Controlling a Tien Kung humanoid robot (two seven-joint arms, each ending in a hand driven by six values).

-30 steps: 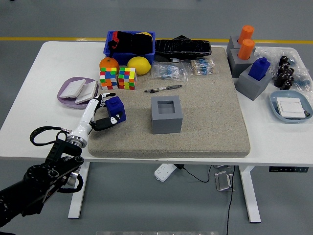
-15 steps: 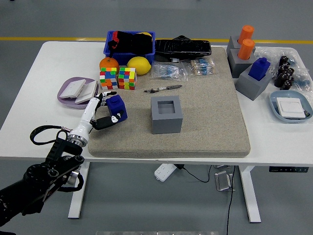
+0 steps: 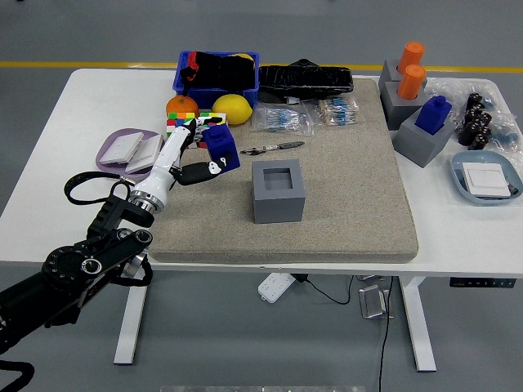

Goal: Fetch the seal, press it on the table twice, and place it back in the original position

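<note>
The white table [image 3: 49, 163] is seen to span nearly the whole frame, smooth and hard, with a large speckled beige mat [image 3: 351, 188] of coarse, felt-like texture laid over its centre and right. The task is judged to be in its late part: the blue seal [image 3: 221, 148], a blocky plastic stamp, is gripped by the fingers of the left hand [image 3: 194, 157] and held left of centre, seemingly lifted above the mat, just left of and a little above the grey holder [image 3: 278, 190], whose square recess is empty. Whether both presses are done cannot be told from this moment; what is clearly left is the setting of the seal into that recess and its release. The holder is a matte grey cube with sharp edges. At upper right, similar grey blocks [image 3: 421, 139] are occupied by another blue seal and two orange cylindrical ones. Behind the hand, a chequered puzzle cube [image 3: 181, 122] is partly hidden, with a lemon [image 3: 232, 108] beside it. The right hand is not seen
</note>
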